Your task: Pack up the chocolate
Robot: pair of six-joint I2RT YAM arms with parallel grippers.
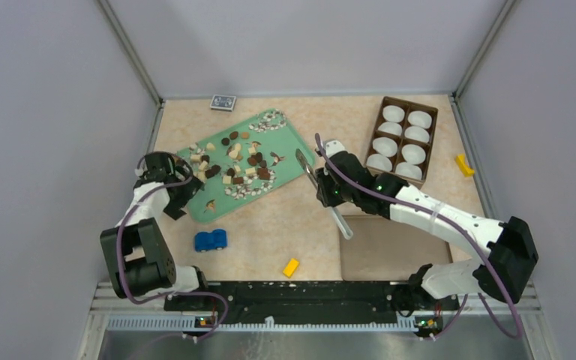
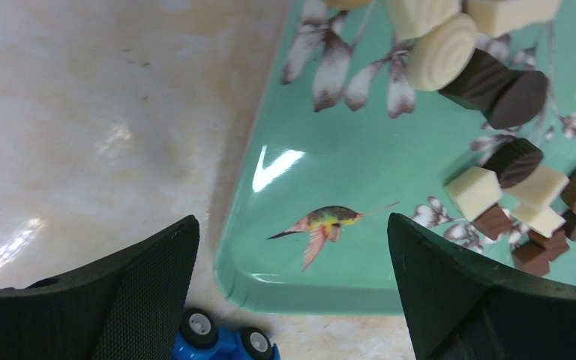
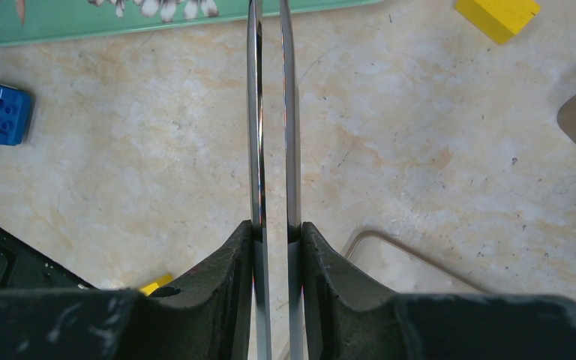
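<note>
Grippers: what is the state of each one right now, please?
Left gripper: open, holding nothing.
Right gripper: closed on the tweezers.

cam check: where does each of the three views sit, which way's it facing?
Top external: above and behind the bases, looking down on the table; both arms show.
Left wrist: on the left arm, looking down past its open left claw at the green tray's corner and chocolate.
Right wrist: looking along the tweezers held in the right claw, at the table.
Shared: blue toy car appears in all three.
</note>
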